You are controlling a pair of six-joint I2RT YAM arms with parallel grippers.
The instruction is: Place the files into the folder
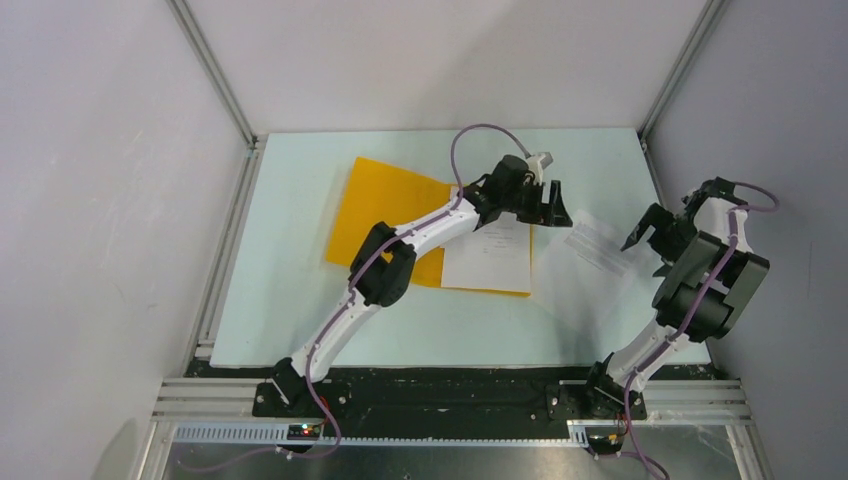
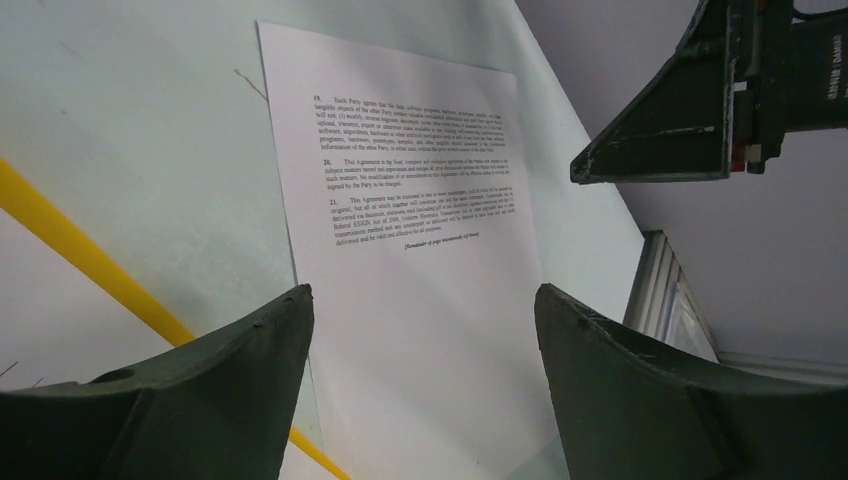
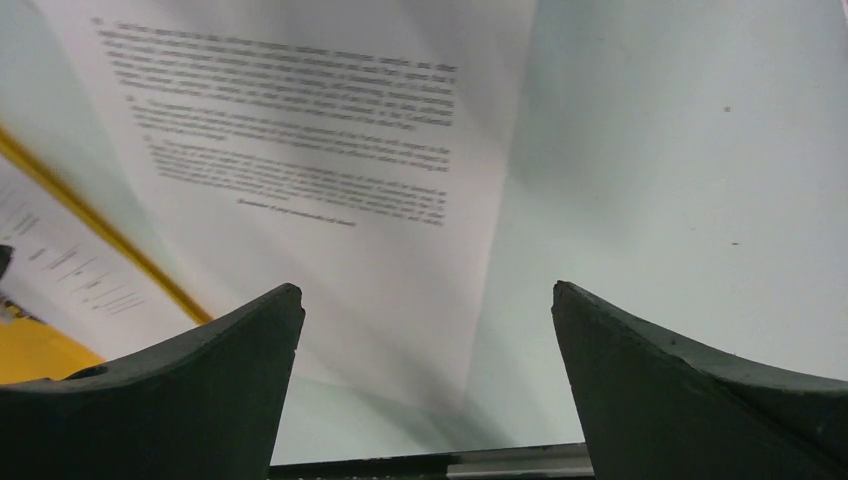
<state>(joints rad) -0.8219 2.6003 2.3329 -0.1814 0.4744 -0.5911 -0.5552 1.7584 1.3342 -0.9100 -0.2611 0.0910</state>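
Pale table (image 1: 300,330) bears orange folder (image 1: 385,205), loose sheet (image 1: 598,243) near it.

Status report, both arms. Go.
Left claw open, empty. Right claw open, empty. One sheet lying on the folder, second sheet loose on the table beside it. Nothing in the way.

Paper files (image 2: 420,260) and a card folder (image 1: 385,205) on a smooth table (image 1: 300,300).
The files are thin, matt white paper printed in black, and the folder is matt orange-yellow card. The pale table has a faint sheen. The left gripper (image 2: 420,295) has dark matt plastic fingers (image 2: 220,390), lightly scuffed at the edges. The frame rails (image 1: 215,70) look like dull metal.
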